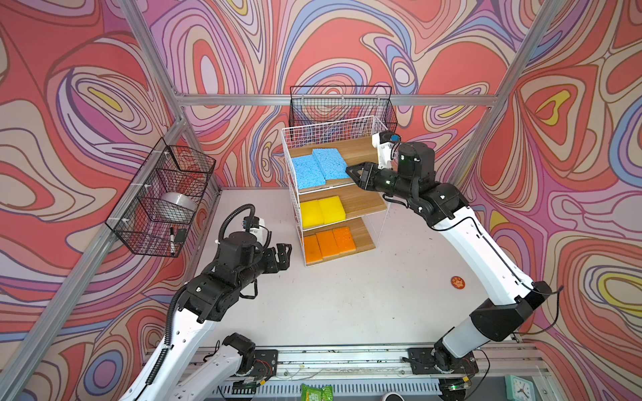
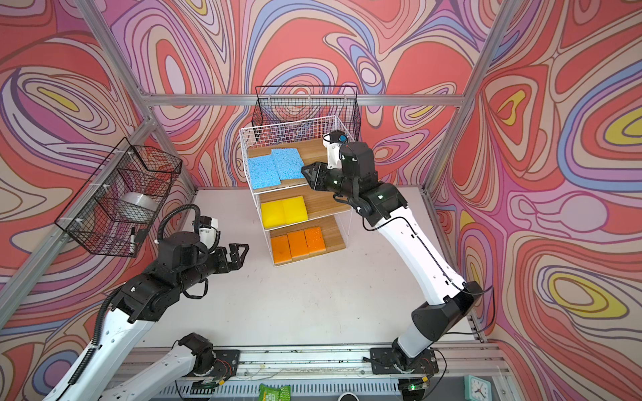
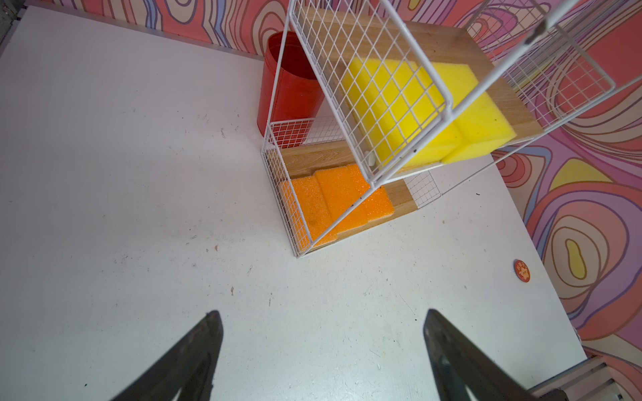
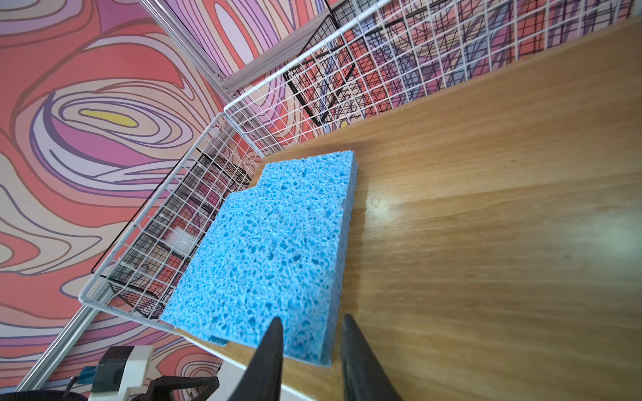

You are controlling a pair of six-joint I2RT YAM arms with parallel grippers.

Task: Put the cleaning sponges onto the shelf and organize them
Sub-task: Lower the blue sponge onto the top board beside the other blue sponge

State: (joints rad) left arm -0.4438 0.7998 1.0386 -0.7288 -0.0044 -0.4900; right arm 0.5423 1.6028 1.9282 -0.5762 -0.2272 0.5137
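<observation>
At the shelf (image 1: pixel 361 147), frame centre, the right gripper (image 4: pixel 311 321) hovers, jaws slightly apart, at the blue sponges' (image 1: pixel 318 166) edge up top; yellow sponges (image 1: pixel 322 211) middle tier, orange sponges (image 1: pixel 329 243) bottom. Lower left, the left gripper (image 3: pixel 321 312) gapes wide, empty.

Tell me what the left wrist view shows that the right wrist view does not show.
Only the left wrist view: two yellow sponges, three orange sponges, a red bin, a round orange badge on the white table, and the left gripper, jaws wide open.
Only the right wrist view: two blue sponges on the top board, a black wire basket beyond, and the right gripper, jaws slightly apart at a sponge's edge.
Both: the white wire shelf and the patterned wall.
</observation>
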